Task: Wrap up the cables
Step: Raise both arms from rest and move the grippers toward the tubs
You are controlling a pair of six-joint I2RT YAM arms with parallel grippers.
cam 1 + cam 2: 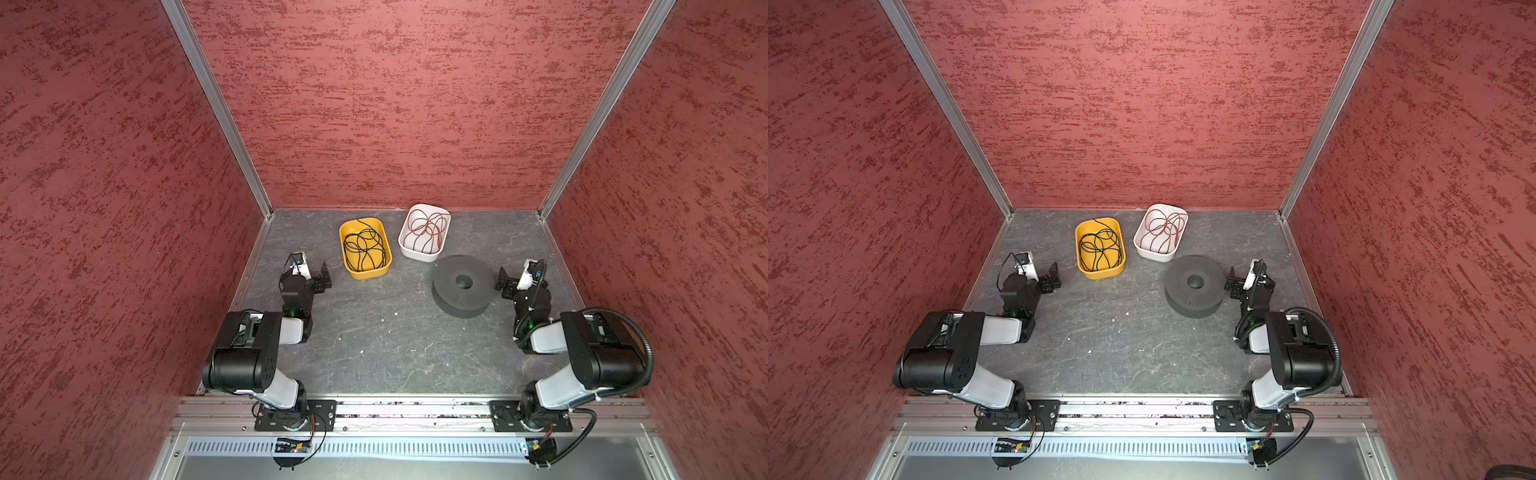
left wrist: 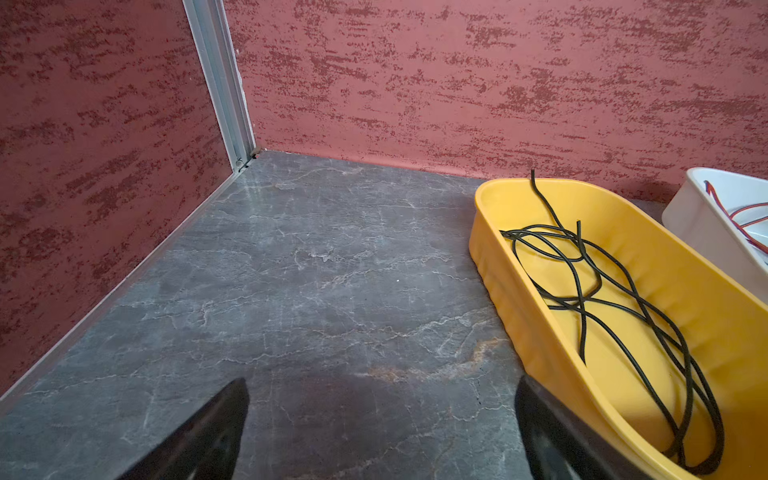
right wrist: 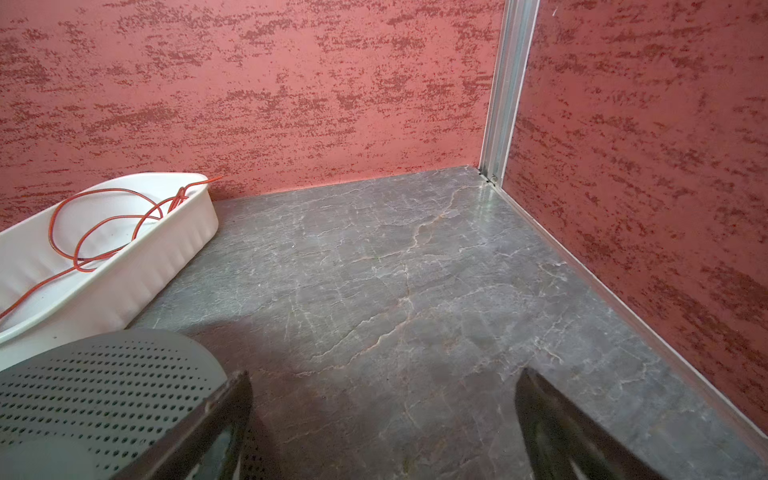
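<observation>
Fingers (image 2: 216, 424) of your left gripper (image 2: 382, 399) stood spread wide over bare tabletop and held nothing, with 1 finger near the wall of the yellow oval plastic tray (image 2: 511, 299). Your right gripper (image 3: 382, 399) was just as wide apart and empty, with 1 finger just beside the round dark perforated spool (image 3: 104, 386).

Inside that yellow tray lay the long thin black wire (image 2: 582, 305), a loose tangle of loops with 1 end poking up past the far rim. Neither of your grippers touched it. Beside it, the white ribbed plastic tray (image 3: 166, 257) held a thin red wire (image 3: 124, 217) in similar loops.

The layout looked deliberate. Each arm sat at its own side of the grey marbled table (image 1: 374, 340). Your left was nearest the wire, probably to draw it out, and your right was nearest the spool, probably to steady it. By that reading, wrapping had not begun.
</observation>
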